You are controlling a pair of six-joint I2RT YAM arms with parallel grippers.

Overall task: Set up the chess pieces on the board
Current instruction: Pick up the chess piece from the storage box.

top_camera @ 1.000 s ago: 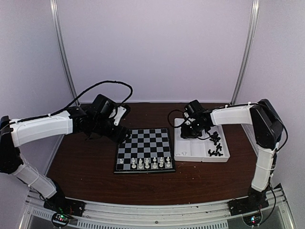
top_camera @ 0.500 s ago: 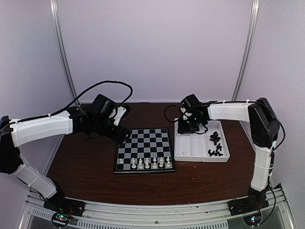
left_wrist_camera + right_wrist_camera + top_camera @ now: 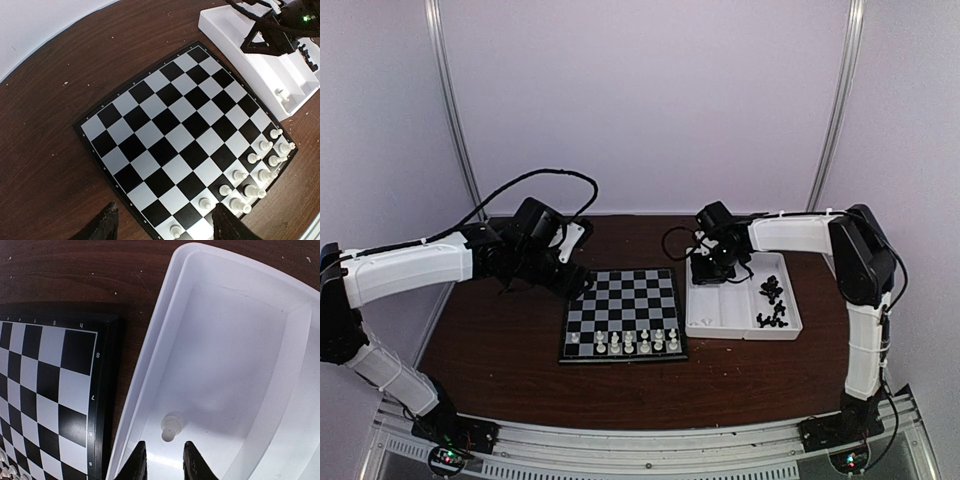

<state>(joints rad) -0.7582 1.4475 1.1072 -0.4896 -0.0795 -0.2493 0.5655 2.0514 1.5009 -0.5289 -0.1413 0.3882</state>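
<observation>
Right wrist: pincer (image 3: 163,464) ajar beside pawn (image 3: 171,427).

Two robot arms have white, boxy link covers and black joints. The left arm (image 3: 410,265) carries a long looping black cable (image 3: 545,175). The right arm (image 3: 800,232) has a bulky black elbow housing (image 3: 860,255) and thin black wiring by its wrist. The left gripper (image 3: 166,212) and right gripper (image 3: 164,445) have black, tapered fingers.
</observation>
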